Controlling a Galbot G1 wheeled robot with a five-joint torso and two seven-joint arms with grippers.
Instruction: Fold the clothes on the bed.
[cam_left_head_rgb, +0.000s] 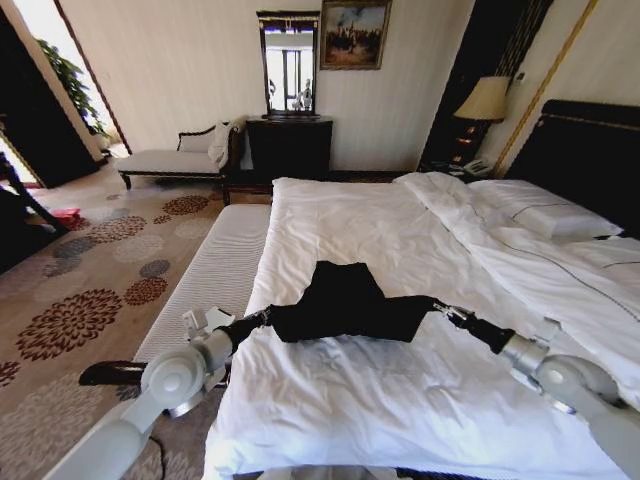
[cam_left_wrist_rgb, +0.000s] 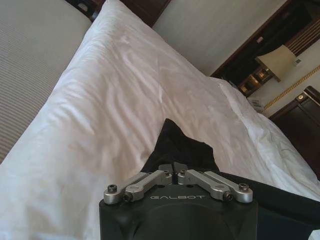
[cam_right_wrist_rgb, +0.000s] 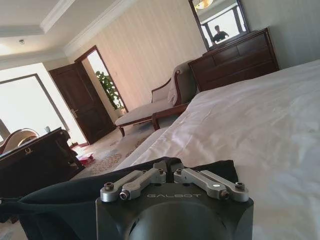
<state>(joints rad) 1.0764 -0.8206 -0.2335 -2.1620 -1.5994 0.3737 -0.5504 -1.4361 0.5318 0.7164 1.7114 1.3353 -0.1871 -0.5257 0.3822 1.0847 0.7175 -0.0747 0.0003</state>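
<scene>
Head view: the black T-shirt lies on the white duvet of the bed, stretched between the two grippers. The left gripper meets the garment at its left edge; the right gripper meets it at its right edge. The fabric between the two jaws forms a taut horizontal band, and a loose peak of cloth rises beyond that band toward the dresser side. A ribbed bench stands alongside the bed, outboard of the left gripper.

Left wrist view: the left gripper has its jaws drawn fully together, the finger links folded inward. The T-shirt is pinched at the jaw tips. The cloth extends directly ahead of the jaws as a dark triangular flap resting on the duvet, and a further strip runs off to one side of the gripper body.

Right wrist view: the right gripper has its jaws closed together on the T-shirt. Fabric bunches at the jaw tips, and a dark band leads away from the jaws to the side. The duvet lies ahead of the jaws.
</scene>
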